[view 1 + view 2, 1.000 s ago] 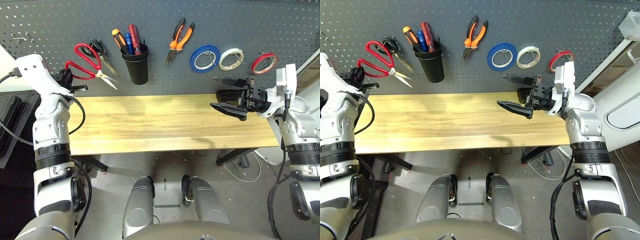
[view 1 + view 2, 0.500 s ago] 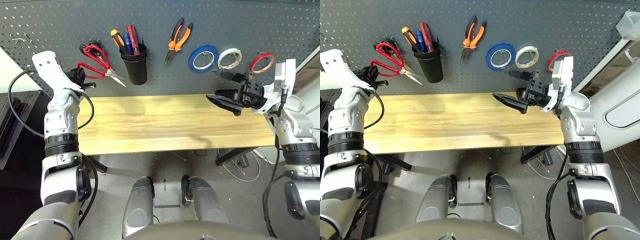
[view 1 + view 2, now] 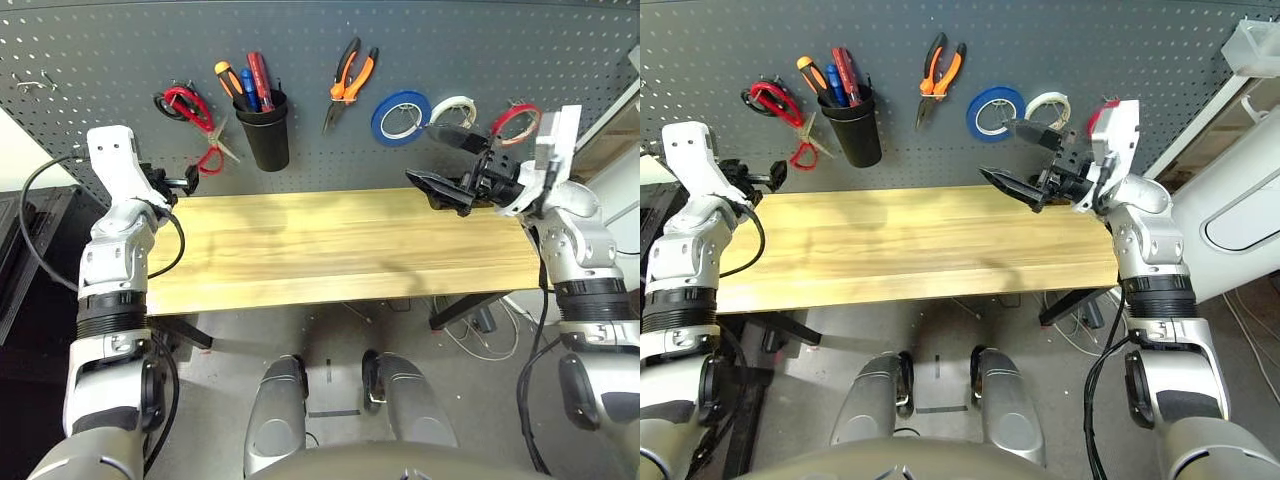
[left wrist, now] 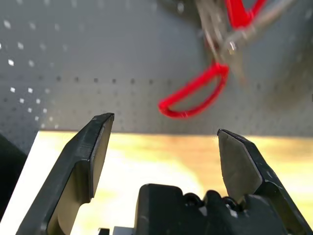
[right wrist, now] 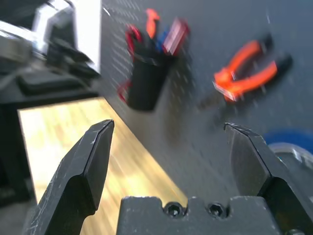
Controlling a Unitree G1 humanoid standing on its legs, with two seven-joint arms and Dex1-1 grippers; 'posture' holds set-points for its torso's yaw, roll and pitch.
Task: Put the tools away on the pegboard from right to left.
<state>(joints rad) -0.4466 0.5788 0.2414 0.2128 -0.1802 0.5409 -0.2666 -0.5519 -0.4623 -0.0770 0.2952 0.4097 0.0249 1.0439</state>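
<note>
The left gripper stands with its two fingers spread wide and nothing between them, low against the pegboard at the left end of the wooden table. Just past its fingertips, up on the board, hang the red-handled scissors, one red loop dangling lowest; behind their upper loop sits a pair of black-handled scissors.

Farther to the right of that gripper a black cup is fixed to the board. It holds the slim red-handled screwdriver, a blue-handled tool and an orange-and-black-handled screwdriver, all standing handle-up and leaning slightly left.

The right gripper is likewise splayed open and empty, pointing leftward along the board above the table's right end. Beyond its fingertips, up and to the left, the orange-and-black-handled pliers hang nose-down. Close by its upper finger are the blue tape roll and the white tape roll, and behind the gripper's wrist, at the far right, the thin red tape ring hangs on the board.
</note>
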